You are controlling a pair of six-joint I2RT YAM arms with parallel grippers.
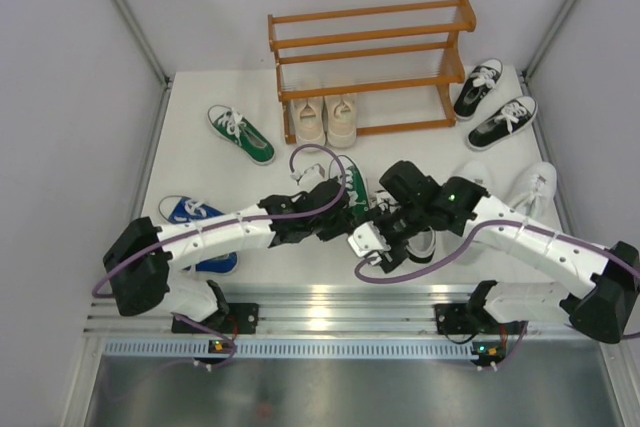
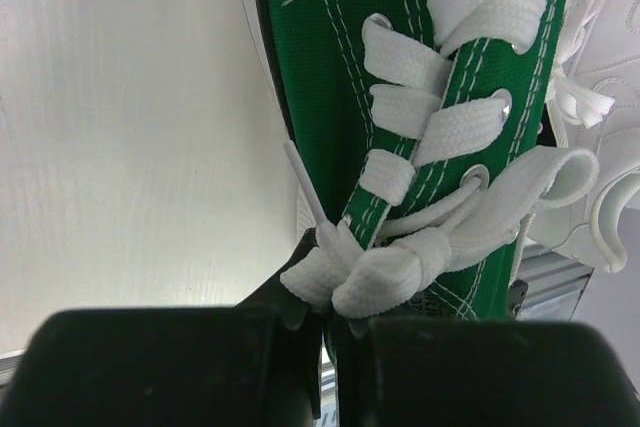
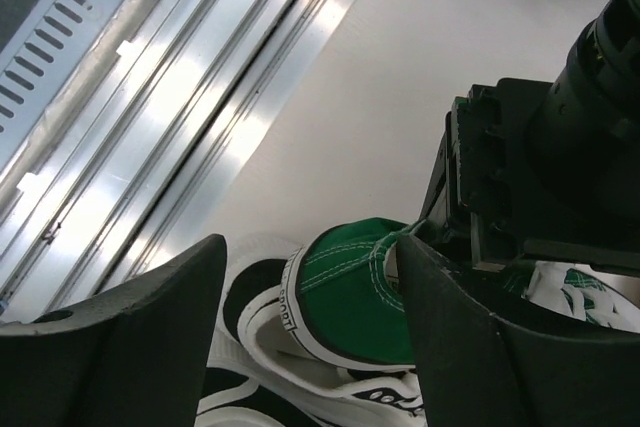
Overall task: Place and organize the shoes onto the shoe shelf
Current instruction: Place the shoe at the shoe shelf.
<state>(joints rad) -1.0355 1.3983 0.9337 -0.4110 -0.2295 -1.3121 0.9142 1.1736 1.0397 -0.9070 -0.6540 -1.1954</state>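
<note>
I have the left gripper (image 2: 322, 332) shut tight at the laced throat of a green shoe (image 2: 320, 67). Its bow sits right against the fingertips. I think the grip is on the lace or tongue, though the fingers hide the exact spot. That shoe sits in front of the shelf (image 1: 370, 57), a little left of its middle and well toward the arms.

The right gripper (image 3: 312, 257) is open, its jaws standing either side of the green heel and holding nothing. A black shoe (image 3: 250, 297) lies just under that heel.

The beige pair (image 1: 325, 117) stands at the shelf's bottom tier, left end. The second green shoe (image 1: 240, 134) lies just left of the shelf. The blue shoes (image 1: 195, 212) are farther left and nearer me, close to the table's (image 1: 200, 97) left edge. The black pair (image 1: 490, 105) sits just right of the shelf, hard against the right edge. The white shoes (image 1: 538, 185) lie in front of that pair, also at the right edge.

A band of bare white table runs between the shelf's front and the gripped shoe. The metal rail (image 3: 200, 97) marks the near edge behind the grippers.
</note>
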